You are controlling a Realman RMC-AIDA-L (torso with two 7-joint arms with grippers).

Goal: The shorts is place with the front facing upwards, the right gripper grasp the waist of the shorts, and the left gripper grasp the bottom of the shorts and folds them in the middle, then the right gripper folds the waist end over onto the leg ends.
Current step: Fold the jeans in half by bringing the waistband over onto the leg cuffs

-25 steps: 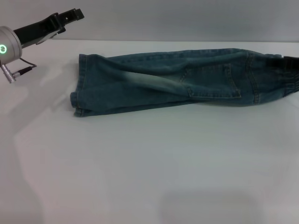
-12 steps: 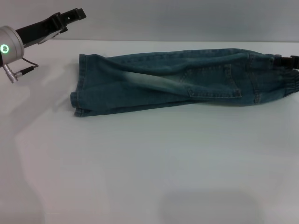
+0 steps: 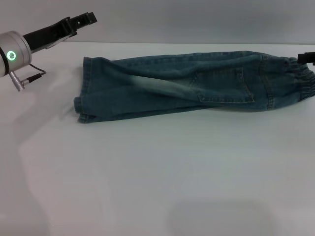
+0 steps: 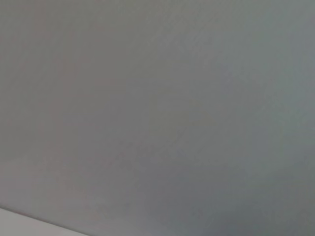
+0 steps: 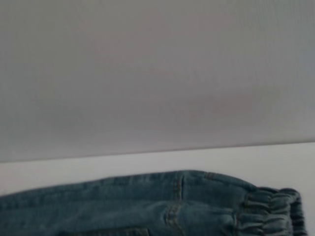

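White table [image 3: 147,187] holds the shorts [image 3: 187,86], already folded lengthwise, waist toward the right gripper [image 3: 306,56] for the last fold. Left gripper [image 3: 81,20] hangs clear. Can't tell either claw's state.

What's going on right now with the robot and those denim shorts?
Left gripper raised past the leg ends, off the cloth. Right gripper barely in view by the waist. Shorts flat on the table, folded lengthwise. Nothing in the way.
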